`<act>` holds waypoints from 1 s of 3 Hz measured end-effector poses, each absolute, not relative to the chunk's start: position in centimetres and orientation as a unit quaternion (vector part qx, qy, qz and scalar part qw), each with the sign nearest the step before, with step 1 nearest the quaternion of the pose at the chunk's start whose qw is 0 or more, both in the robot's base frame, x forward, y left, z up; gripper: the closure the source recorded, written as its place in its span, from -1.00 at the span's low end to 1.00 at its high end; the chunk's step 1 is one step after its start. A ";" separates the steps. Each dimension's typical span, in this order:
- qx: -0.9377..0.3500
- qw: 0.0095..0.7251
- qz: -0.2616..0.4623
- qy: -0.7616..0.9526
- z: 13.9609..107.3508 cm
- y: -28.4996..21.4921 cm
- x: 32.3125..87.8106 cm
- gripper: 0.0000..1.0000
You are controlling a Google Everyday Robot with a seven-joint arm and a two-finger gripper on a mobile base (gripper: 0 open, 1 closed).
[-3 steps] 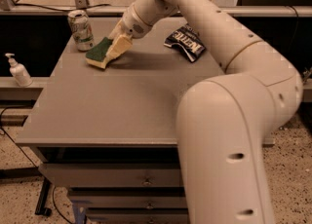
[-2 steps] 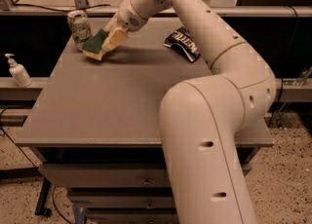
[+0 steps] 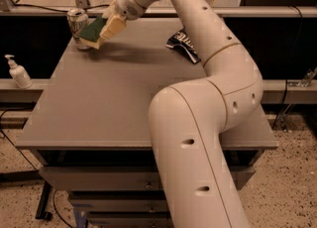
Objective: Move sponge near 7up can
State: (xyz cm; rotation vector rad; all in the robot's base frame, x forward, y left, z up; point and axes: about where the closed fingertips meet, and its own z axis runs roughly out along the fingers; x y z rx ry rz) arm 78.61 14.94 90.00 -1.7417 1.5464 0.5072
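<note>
Green-topped sponge (image 3: 91, 30) is clamped in the gripper (image 3: 103, 29). It's tilted, green face toward the camera, with the yellow foam edge showing along its low end. Gripper is over the far left corner of the table (image 3: 99, 113), wrist on its upper right. One pale finger (image 3: 113, 25) lies across the sponge's right edge; the other is hidden behind the sponge. Sponge's low corner is at or just above the tabletop, can't tell if it touches. Shadow falls on the table beneath and to the right of the gripper.

Can (image 3: 77, 24) stands upright just left of the gripper, right beside the sponge's left edge. Sponge overlaps it in view, contact unclear.

Bag (image 3: 184, 44), dark with white lettering, lies flat on the table well to the right of the gripper, partly behind the arm (image 3: 198, 138). Arm runs from the gripper to the right and down, its big elbow in the foreground covering the table's right-front part.

White pump bottle (image 3: 18, 72) stands off the table, on a ledge to the lower left of the gripper. Drawers (image 3: 99, 182) sit under the table front.
</note>
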 end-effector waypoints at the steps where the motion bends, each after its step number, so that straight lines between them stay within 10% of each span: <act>1: -0.677 0.364 0.190 0.610 89.6 14.3 79.1 1.00; 3: -0.675 0.353 0.185 0.621 88.6 13.9 79.4 1.00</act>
